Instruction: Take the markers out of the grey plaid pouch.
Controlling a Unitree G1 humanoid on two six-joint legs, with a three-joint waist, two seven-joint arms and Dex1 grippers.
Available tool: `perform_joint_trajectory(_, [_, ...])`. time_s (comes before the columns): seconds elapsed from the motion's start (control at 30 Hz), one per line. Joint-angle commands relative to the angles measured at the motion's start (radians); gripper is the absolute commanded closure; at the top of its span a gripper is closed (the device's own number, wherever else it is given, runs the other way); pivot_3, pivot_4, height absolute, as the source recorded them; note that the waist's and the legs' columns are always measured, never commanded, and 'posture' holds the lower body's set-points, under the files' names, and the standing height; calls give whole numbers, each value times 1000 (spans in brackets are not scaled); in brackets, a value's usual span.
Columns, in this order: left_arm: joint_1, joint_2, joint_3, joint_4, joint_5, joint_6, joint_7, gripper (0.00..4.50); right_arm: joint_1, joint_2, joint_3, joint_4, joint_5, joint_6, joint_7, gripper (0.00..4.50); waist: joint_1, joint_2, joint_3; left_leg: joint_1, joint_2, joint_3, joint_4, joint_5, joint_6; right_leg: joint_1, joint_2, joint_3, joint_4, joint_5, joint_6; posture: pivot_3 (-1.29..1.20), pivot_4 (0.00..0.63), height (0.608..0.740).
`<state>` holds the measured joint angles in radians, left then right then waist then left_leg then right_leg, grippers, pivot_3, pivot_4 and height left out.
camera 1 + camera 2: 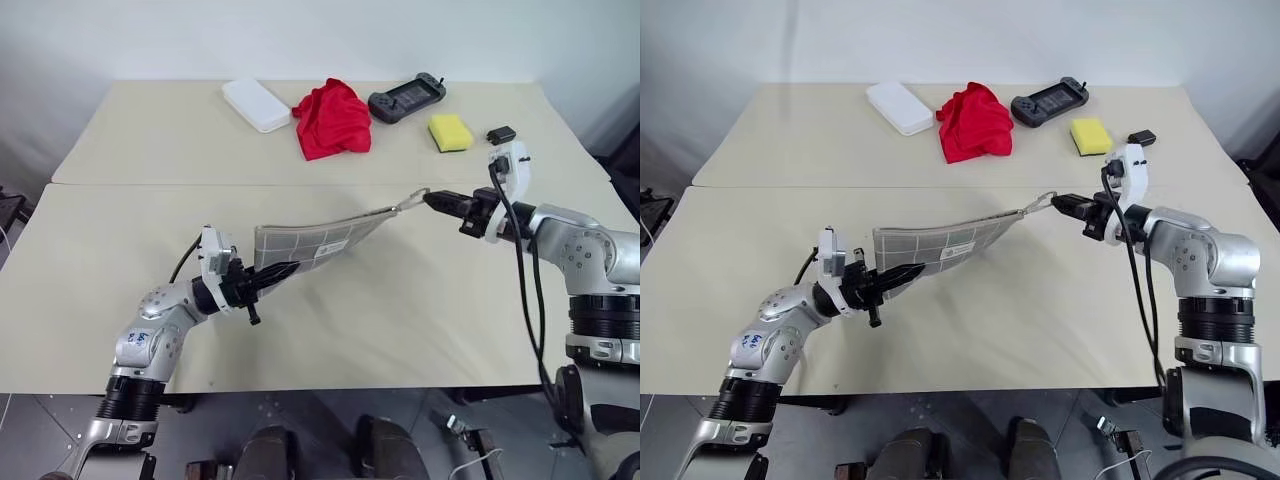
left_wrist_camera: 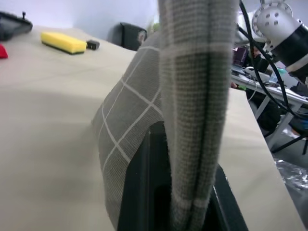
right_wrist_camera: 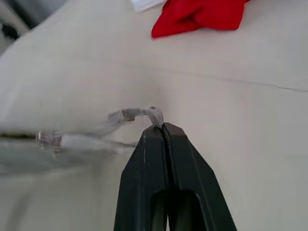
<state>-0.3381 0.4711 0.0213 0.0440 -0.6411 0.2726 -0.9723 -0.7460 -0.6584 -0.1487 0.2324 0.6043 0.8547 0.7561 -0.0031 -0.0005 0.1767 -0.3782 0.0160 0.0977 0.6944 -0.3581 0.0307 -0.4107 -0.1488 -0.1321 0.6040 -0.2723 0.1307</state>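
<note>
Above table (image 1: 330,330): grey plaid pouch (image 1: 320,240) stretched between both fingers, contents hidden.

No legible text; pouch label (image 1: 958,251) too small.

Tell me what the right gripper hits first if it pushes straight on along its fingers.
Likely the table top: the right gripper, shut on the pouch's clear loop, points past the pouch, down toward the bare table. Depth is uncertain.

I take this for a robot lab: two plain tables (image 1: 120,250) against a bare white wall (image 1: 300,35), and cluttered equipment benches (image 2: 269,82) off the table's edge.
</note>
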Motion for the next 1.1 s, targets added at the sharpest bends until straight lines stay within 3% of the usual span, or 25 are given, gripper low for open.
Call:
perform_joint_trajectory(0.03, [6, 2, 25, -33, -24, 25, -30, 4500, -10, -10, -37, -1, 4, -57, 48, 4480, 0, 0, 0, 0, 0, 0, 0, 0, 0, 0, 0, 0, 0, 0, 0, 0, 150, 740])
perform_joint_trajectory(0.27, [-32, -22, 23, 10, 0, 28, -45, 4500, -2, -7, -105, -58, 117, 14, 117, 4480, 4, 0, 0, 0, 0, -1, 0, 0, 0, 0, 0, 0, 0, 0, 0, 0, 150, 740])
perform_joint_trajectory(0.4, [-64, -38, 23, 36, 4, 32, -50, 4500, 16, -26, -146, -78, 144, -8, 155, 3211, 6, 0, 0, 0, 0, -1, 1, 0, 0, 1, 0, 0, 0, 0, 0, 0, 150, 740])
perform_joint_trajectory(0.5, [-88, -60, 26, 52, 1, 36, -42, 4500, 96, -127, -101, -93, 96, -36, 265, 2271, 16, 0, 0, 0, -1, -1, 1, 0, 0, 1, 0, -1, 0, 0, 0, 0, 150, 740])
perform_joint_trajectory(0.87, [-175, -164, 49, 117, -54, 144, -30, 4500, 306, -329, -181, 4, 29, -196, 457, 2271, 29, -1, 1, 0, -1, 4, 2, 0, 1, 4, 0, -1, -4, 2, 3, 0, 150, 740])
perform_joint_trajectory(1.07, [-216, -204, -80, 166, 79, 36, -137, 4500, 217, -377, -248, 51, 54, -181, 452, 2271, 26, -1, 1, 0, -1, 6, 3, 0, 1, 4, 1, 0, -5, 2, 4, 0, 150, 740])
perform_joint_trajectory(1.1, [-225, -214, -106, 182, 107, 4, -156, 4500, 190, -378, -250, 40, 64, -171, 447, 2444, 26, -1, 1, 0, -1, 7, 3, 0, 1, 3, 1, 0, -5, 2, 4, 0, 150, 740])
